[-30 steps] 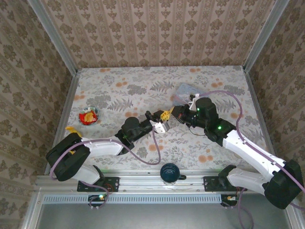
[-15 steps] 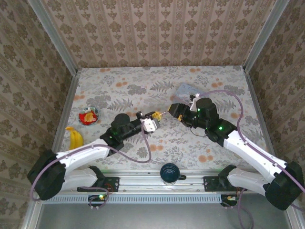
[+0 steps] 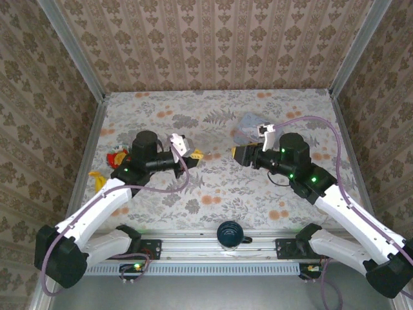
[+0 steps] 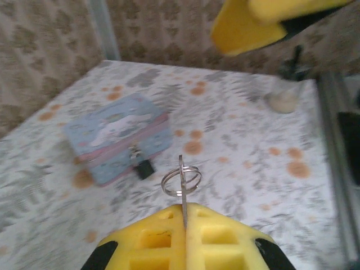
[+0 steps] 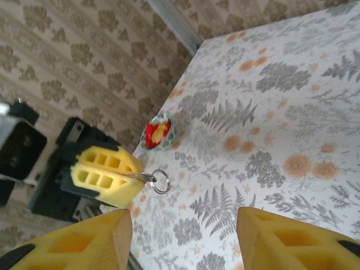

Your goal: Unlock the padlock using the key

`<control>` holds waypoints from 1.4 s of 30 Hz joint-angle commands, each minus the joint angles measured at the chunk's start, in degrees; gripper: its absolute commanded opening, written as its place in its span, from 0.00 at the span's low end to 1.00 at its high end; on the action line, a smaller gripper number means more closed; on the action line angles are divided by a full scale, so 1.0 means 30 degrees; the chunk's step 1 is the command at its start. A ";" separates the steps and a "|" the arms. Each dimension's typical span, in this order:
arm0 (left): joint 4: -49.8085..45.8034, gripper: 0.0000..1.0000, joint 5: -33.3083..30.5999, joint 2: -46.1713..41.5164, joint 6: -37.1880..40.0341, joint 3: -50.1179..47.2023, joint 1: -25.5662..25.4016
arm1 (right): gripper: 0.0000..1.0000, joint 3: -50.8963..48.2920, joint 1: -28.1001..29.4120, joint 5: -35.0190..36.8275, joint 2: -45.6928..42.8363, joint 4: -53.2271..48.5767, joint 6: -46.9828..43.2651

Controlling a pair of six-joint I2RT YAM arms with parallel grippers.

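Left end effector (image 4: 185,216): its yellow pads were pressed together on the key (image 4: 183,194), pinching only the thin blade edge-on, with the key ring (image 4: 181,181) standing free in front (a slim hold, by the look of it).
Key risk: it hung in the air over the surface (image 3: 213,187), well apart from the lock. With so narrow a pinch, a push into a keyhole could make it swivel or slip out.
Bowl (image 3: 119,157): it sat just beside the left arm with red and yellow bits in it. A wide swing of that arm could sweep it.
Right end effector (image 5: 183,242): its fingers were spread and held nothing, and it faced the left one across a gap. If it closed on the loose ring rather than the blade, the key could be knocked free.
Padlock (image 4: 145,169): tiny and dark, it lay on the surface at the front of the pale blue tin (image 4: 118,138), touching its clasp, on the far side beyond both arms. The blur hid whether the shackle passed through the clasp.
Tin risk: nothing held it or the lock, so a key pressed against either would likely shove them along instead of seating (the keyhole's direction could not be made out).
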 commanded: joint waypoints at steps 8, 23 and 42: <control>-0.1932 0.00 0.4857 -0.0117 -0.2858 0.0695 -0.0086 | 0.48 0.1704 0.0776 -0.6403 0.1849 -0.0575 -0.5148; -0.0293 0.00 0.5198 -0.0424 -0.3908 -0.0214 -0.0661 | 0.42 0.2704 0.1343 -0.7962 0.3592 -0.1046 -0.6683; 0.0913 0.00 0.5268 -0.0563 -0.4854 -0.0540 -0.0690 | 0.27 0.2333 0.1343 -0.9131 0.4680 0.0324 -0.5960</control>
